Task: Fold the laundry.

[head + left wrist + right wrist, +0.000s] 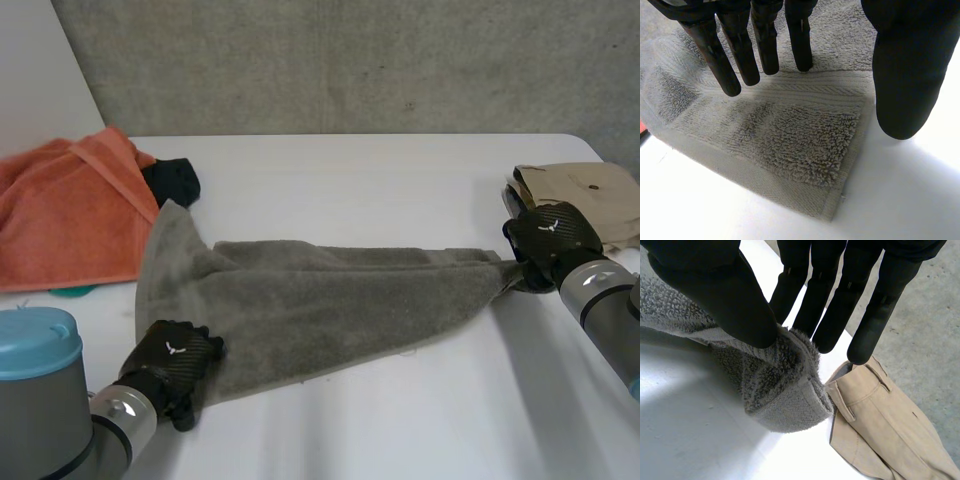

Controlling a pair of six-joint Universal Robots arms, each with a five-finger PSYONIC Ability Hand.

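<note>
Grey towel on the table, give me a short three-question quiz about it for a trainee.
1. True or false: the right hand pinches a bunched end of the grey towel between its thumb and fingers.
2. Pick one. The grey towel is: A) stretched out on the table between the two hands; B) folded into a neat stack; C) hanging over the table's edge.
3. Fill the gap: the left hand, fingers straight, is at a near ___ of the towel.

Key: 1 true; 2 A; 3 corner.
</note>
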